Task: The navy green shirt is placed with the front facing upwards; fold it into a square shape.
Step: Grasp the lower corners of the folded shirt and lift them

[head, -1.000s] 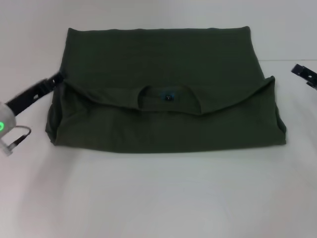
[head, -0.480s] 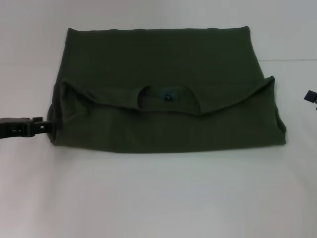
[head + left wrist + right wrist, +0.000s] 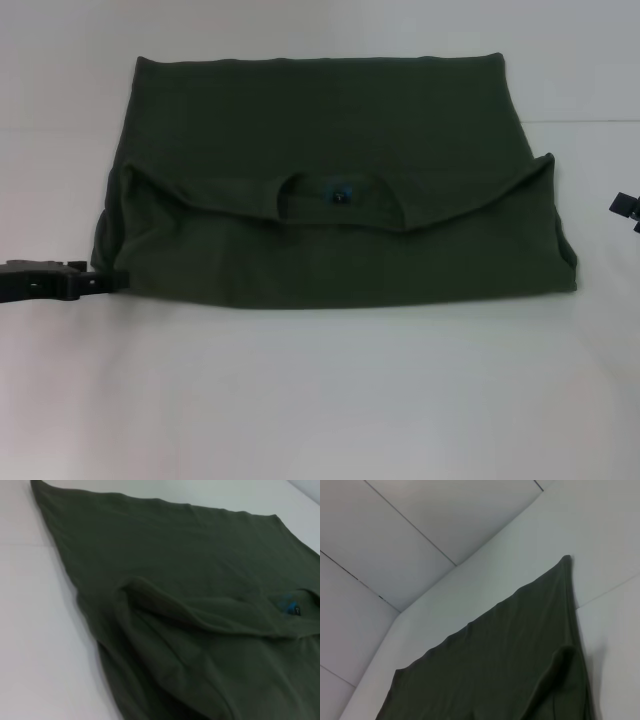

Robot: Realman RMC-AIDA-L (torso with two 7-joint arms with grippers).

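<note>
**Halfway folded, side folds to come**

The navy green shirt [image 3: 330, 180] is lying doubled on the white table [image 3: 320, 400], collar showing. The left gripper [image 3: 100, 281] is touching its near-left corner, the right gripper [image 3: 625, 207] waiting well apart; finger states I cannot tell.

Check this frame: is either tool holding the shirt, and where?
Cannot be told. The left tool sits at the near-left corner of the navy green shirt, grip unclear. The right tool is clear of it.
</note>
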